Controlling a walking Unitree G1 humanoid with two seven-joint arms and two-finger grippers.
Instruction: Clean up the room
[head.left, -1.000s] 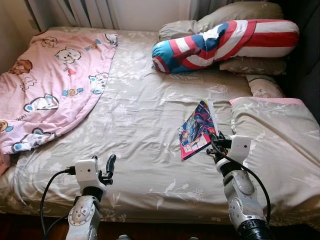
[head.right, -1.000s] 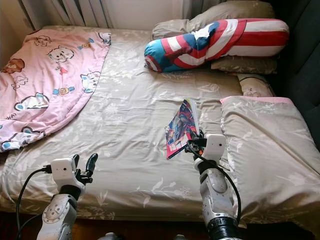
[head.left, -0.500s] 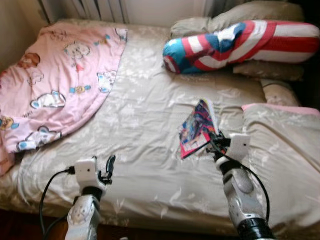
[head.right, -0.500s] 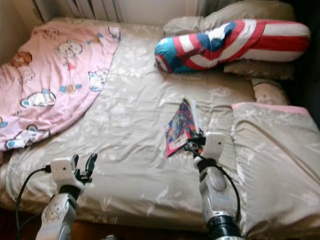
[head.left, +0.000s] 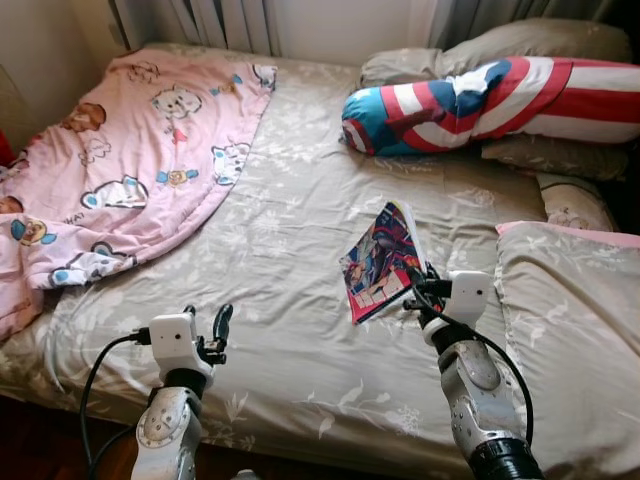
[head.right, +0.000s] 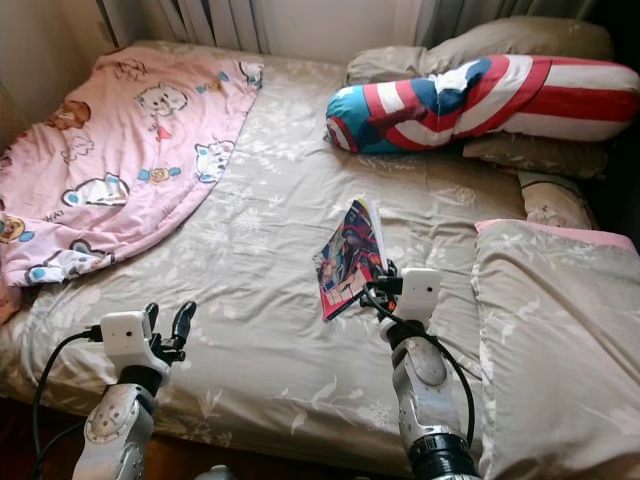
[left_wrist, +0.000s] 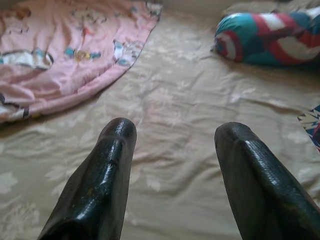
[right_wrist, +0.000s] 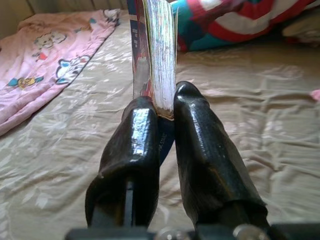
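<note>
1. Wide bed with beige floral sheet (head.left: 300, 230), spread flat.
2. Pink cartoon-print blanket (head.left: 120, 190), laid over the bed's left side.
3. Long red, white and blue shield-pattern bolster (head.left: 480, 95), lying at the head.
4. Colourful comic book (head.left: 378, 262), raised above mid-bed, clamped by the right gripper (right_wrist: 165, 107) fingers (right_wrist: 200, 150).
5. Left gripper (left_wrist: 172, 135), held over the sheet, fingers apart.

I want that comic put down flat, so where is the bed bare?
Bare sheet lies between the pink blanket and the comic in the right gripper. Pillows crowd the head.
</note>
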